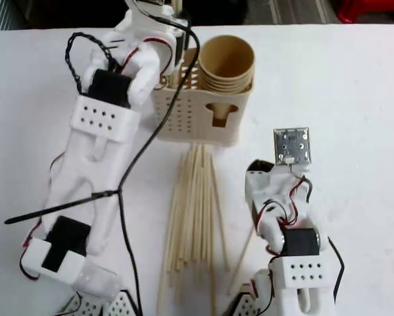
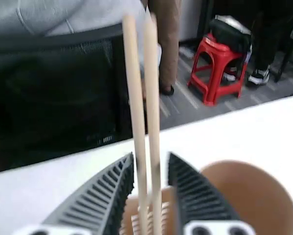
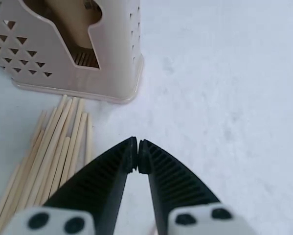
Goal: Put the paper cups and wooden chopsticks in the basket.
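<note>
High: cups [image 1: 226, 62] stacked in basket [image 1: 200, 122]; loose chopsticks [image 1: 193, 210] on table [image 1: 354, 99] just in front.
L wrist: my L gripper [image 2: 150, 157] clamps 2 chopsticks [image 2: 152, 98] upright over basket.
R wrist: my R gripper [image 3: 137, 149] closed, empty, beside loose chopsticks.

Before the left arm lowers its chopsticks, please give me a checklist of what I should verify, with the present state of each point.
1. Two chopsticks upright at the left gripper: ok.
2. Grip on them firm: cannot tell.
3. Their lower ends over the basket, beside the paper cups: ok.
4. Right gripper shut, empty, apart from the basket: ok.
5. All chopsticks collected: not ok, a pile lies on the table in front of the basket.
</note>
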You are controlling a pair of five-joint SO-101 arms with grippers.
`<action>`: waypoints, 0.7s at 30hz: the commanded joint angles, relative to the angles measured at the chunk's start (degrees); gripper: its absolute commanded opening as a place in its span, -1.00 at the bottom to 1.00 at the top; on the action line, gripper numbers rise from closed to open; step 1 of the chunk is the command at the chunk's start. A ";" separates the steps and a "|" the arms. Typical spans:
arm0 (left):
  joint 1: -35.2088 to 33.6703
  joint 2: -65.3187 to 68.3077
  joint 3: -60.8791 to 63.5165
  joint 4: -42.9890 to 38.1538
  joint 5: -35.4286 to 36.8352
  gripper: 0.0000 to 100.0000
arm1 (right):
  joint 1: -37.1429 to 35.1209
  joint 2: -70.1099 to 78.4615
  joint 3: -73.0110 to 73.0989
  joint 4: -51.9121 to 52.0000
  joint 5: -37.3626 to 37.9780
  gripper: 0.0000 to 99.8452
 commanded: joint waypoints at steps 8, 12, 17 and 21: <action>0.40 -11.21 -2.46 15.74 -4.57 -0.63 | 0.13 -0.92 -0.53 -1.19 0.00 -0.96; 0.13 -15.60 -2.37 23.65 -4.84 -0.63 | 0.04 -0.92 -0.53 -1.19 0.00 -0.96; 0.13 -20.70 -2.37 32.70 -4.84 -0.63 | -2.86 -0.57 -0.70 -0.75 0.09 -0.96; 0.04 -23.34 -2.29 37.98 -4.75 -0.63 | -6.29 -0.40 -2.20 2.24 0.09 -0.96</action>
